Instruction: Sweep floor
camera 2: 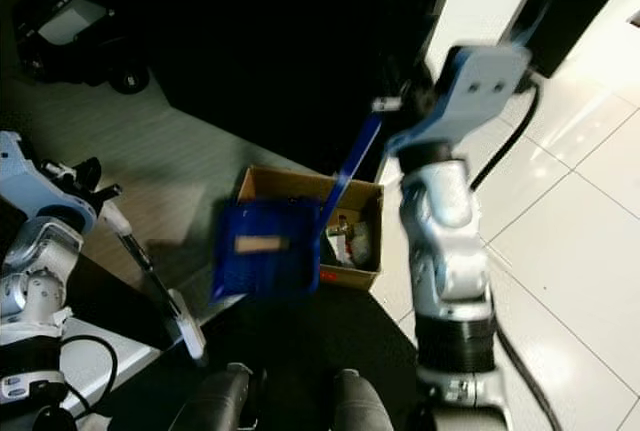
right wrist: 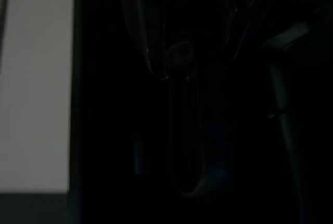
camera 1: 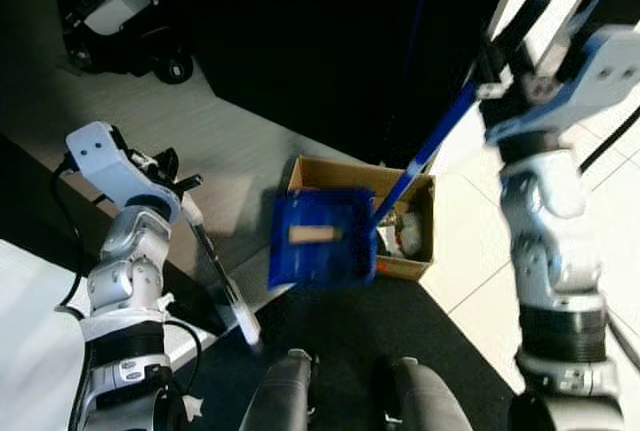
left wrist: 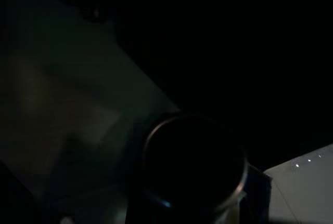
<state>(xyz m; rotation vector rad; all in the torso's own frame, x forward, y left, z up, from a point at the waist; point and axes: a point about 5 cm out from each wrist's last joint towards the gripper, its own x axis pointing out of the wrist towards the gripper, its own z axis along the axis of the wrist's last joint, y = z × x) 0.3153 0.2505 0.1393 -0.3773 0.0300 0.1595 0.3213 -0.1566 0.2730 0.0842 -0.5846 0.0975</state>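
Right gripper (camera 1: 500, 51): we hold it raised high, clamped on the upper end of the blue handle (camera 1: 432, 146); the fingers are blurred, but the handle hangs from them, so we judge them closed around it.
Dustpan (camera 1: 322, 236): the blue pan hangs at the low end of that handle, clear of the floor, just in front of and partly over the cardboard box (camera 1: 410, 191). Its face is tipped towards us, with a pale patch on it that we cannot identify.
Left gripper (camera 1: 180, 191): we have it out to the left, closed on the top of a thin dark stick with a white end (camera 1: 225, 286) that slants down towards the floor; we take it for the broom, though the head is too small to make out.
How the dustpan handles: we judge it light and stiff, hard plastic on a long rigid handle. Held so far up, the pan can swing like a pendulum, so slow moves suit it; a lower grip would steady it.
Box: open-topped, with scraps inside, standing where the wooden floor (camera 1: 220, 141) meets the pale tiles (camera 1: 470, 251).
Step in hand: we judge we are emptying the pan into the box.
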